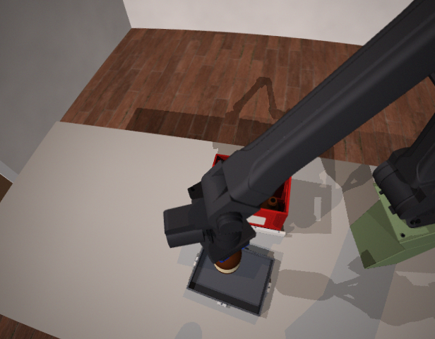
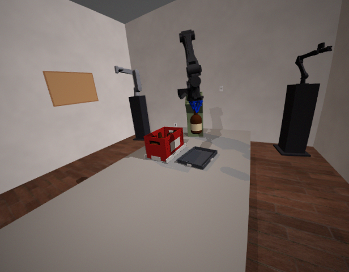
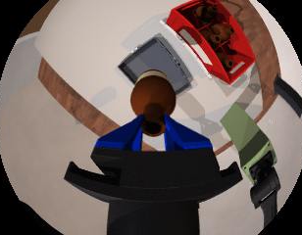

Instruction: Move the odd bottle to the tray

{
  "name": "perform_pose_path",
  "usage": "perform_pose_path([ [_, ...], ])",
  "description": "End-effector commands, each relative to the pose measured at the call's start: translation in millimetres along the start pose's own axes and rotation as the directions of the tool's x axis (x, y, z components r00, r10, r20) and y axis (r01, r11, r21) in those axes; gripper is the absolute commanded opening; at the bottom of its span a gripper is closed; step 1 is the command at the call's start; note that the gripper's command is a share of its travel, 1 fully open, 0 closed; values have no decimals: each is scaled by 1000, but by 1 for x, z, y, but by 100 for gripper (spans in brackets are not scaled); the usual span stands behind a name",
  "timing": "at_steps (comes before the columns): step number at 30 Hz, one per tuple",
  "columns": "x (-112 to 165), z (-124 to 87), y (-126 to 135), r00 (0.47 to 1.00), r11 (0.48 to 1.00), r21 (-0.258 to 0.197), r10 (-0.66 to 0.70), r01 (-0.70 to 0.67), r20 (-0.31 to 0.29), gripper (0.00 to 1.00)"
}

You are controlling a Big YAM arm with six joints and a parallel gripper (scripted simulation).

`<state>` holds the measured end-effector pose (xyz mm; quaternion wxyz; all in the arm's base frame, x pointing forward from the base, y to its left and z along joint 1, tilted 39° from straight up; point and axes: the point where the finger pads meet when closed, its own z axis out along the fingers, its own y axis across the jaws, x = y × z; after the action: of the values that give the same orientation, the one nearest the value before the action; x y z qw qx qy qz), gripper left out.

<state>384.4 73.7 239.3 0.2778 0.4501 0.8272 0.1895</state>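
Note:
My gripper [image 2: 195, 109] with blue fingers is shut on the neck of a brown bottle [image 2: 196, 123] with a cream label. The bottle hangs upright, well above the dark grey tray [image 2: 197, 157]. In the overhead view the bottle [image 1: 227, 262] shows under my wrist, over the tray's [image 1: 232, 280] far part. In the wrist view the fingers clamp the bottle [image 3: 153, 97] with the tray [image 3: 155, 67] below it. The red crate [image 2: 163, 142] stands left of the tray with brown bottles inside; it also shows in the overhead view [image 1: 270, 207] and the wrist view [image 3: 212, 37].
The green arm base [image 1: 396, 229] stands at the table's right side. The crate sits on a light plate right next to the tray. Two black pedestals with arms [image 2: 297, 117] stand on the floor off the table.

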Motion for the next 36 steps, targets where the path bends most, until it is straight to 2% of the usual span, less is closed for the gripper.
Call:
perform_pose_path([
  [1,5,3,0,1000,1000,0,10,-10,-5,0],
  [36,6,3,0,1000,1000,1,14,-14,-3,0],
])
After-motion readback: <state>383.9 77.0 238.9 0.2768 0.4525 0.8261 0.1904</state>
